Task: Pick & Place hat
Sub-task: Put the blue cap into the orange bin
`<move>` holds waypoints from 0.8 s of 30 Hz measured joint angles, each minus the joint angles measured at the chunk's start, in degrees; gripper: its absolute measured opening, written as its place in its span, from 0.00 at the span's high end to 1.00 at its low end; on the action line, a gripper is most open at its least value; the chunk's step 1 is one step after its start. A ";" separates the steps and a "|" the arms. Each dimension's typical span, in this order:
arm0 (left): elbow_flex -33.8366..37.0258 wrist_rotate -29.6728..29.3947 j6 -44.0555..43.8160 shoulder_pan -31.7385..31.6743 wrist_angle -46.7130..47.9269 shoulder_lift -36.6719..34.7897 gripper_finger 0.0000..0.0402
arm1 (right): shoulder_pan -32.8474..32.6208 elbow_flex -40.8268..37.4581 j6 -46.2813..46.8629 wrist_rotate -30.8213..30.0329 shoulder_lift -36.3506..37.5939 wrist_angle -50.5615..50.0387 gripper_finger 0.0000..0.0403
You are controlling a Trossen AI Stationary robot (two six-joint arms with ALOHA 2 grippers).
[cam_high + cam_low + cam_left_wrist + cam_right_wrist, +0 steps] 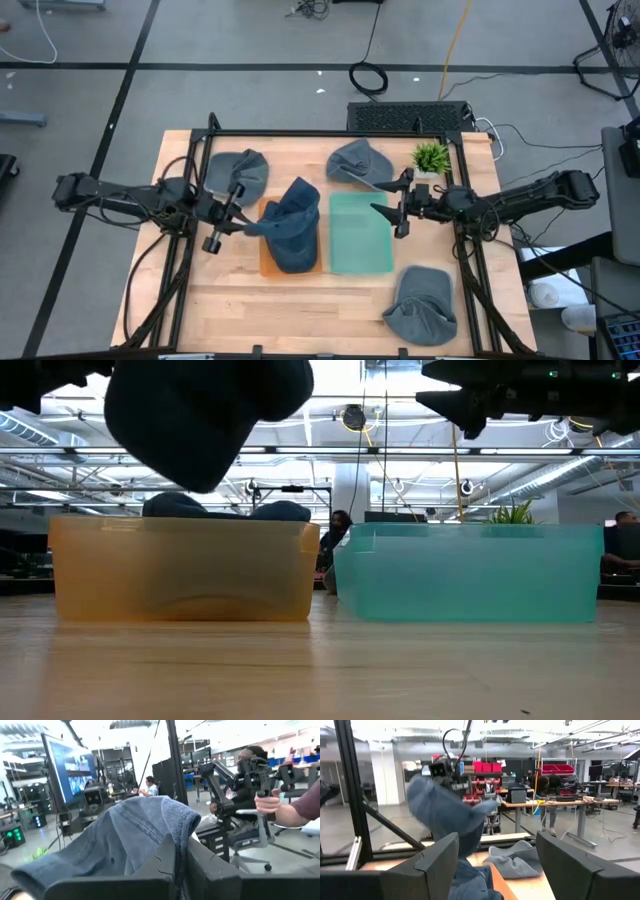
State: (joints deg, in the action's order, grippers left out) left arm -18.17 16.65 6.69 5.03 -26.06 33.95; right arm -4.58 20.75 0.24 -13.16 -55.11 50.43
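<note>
- The left pincer [243, 226] is clamped shut on a dark blue fabric cap [291, 222], gripping a fold near its edge and holding it above the translucent orange plastic bin [266, 262] in the middle of the tabletop [300, 305].
- In the low view the held cap [200, 415] hangs clear above the orange bin [185, 570], not touching its rim. Dark fabric already shows over that rim, so another hat seems to lie inside.
- The right pincer [388, 213] waits with its fingers spread wide and nothing between them, over the far right edge of the translucent green plastic bin [358, 233], which sits just beside the orange one.
- Three grey-blue fabric caps lie loose on the tabletop: one near the far left corner [238, 175], one along the far edge [358, 162], and one near the near right corner [422, 305]. A small green potted plant [431, 157] stands towards the far right corner.
- Risks, as I judge them:
  - The grip takes only a fold of soft cloth, so the cap may slip out if the arm jerks.
  - The cap hangs wide and partly towards the green bin; released here, it might drape over the shared rims instead of dropping inside.
  - With a hat already in the orange bin, a new one might pile high and slide out.
  - The two arms are fairly near across the bins, so a reach by either could bring them into contact.
</note>
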 joint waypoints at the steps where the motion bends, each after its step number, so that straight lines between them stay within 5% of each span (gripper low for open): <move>1: -0.02 0.65 -0.31 -0.34 -0.16 -0.39 0.96 | 0.00 0.85 -0.39 -0.01 -0.74 -0.43 0.37; 24: -5.65 17.54 -4.61 -3.22 -10.33 -0.87 0.96 | 2.69 18.50 -2.64 13.54 -21.77 -1.40 0.37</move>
State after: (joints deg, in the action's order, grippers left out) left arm -23.82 34.20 2.08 1.81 -36.39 33.08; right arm -1.89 39.25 -2.39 0.38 -76.87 49.03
